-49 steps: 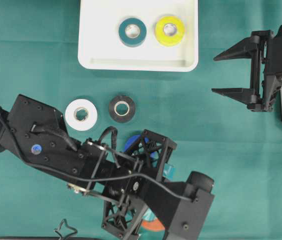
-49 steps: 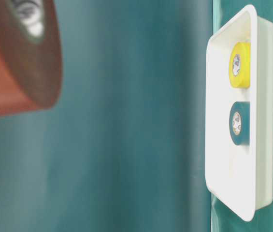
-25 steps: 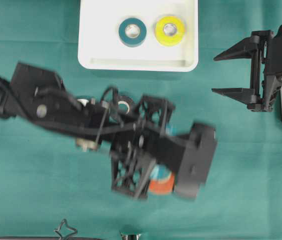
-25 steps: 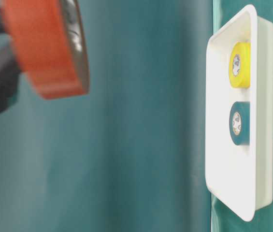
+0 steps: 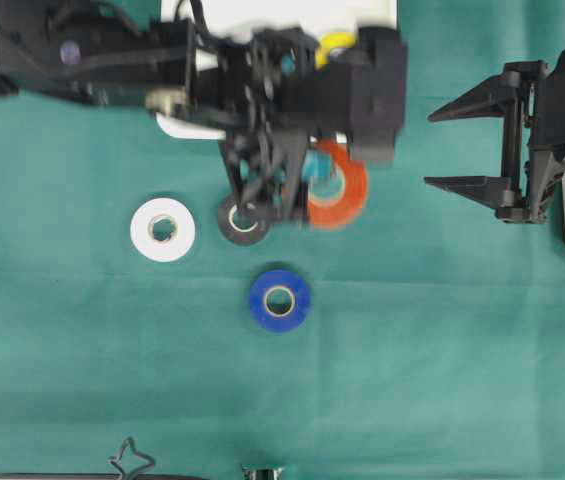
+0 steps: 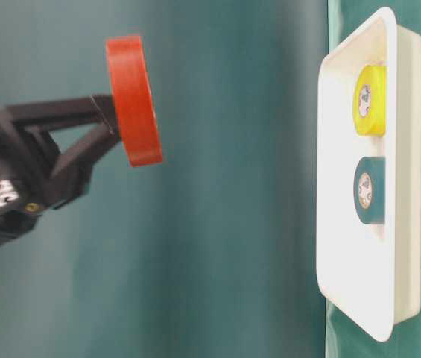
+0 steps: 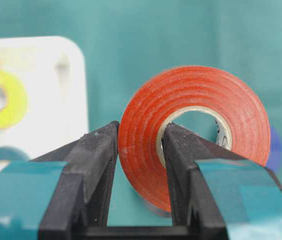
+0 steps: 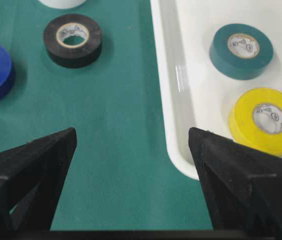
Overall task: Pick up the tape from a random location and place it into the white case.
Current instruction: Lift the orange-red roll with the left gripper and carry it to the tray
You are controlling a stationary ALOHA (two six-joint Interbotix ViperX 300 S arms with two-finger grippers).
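An orange-red tape roll (image 5: 347, 195) hangs above the cloth, just in front of the white case (image 5: 177, 126). My left gripper (image 7: 140, 127) is shut on it, with one finger inside the core and the other on the outer face. The table-level view shows the roll (image 6: 134, 112) held upright, well clear of the case (image 6: 344, 246). My left arm hides most of the case from overhead. The case holds a green roll (image 8: 241, 51) and a yellow roll (image 8: 265, 120). My right gripper (image 5: 429, 150) stands open at the right with nothing in it, beside the case's corner (image 8: 180, 100).
Three loose rolls lie on the green cloth: a white one (image 5: 163, 229), a black one (image 5: 243, 218) partly under my left gripper, and a blue one (image 5: 280, 300).
My left arm has carried the orange-red roll from near the table's front edge toward the white case, uncovering the blue roll. The right arm has not moved.
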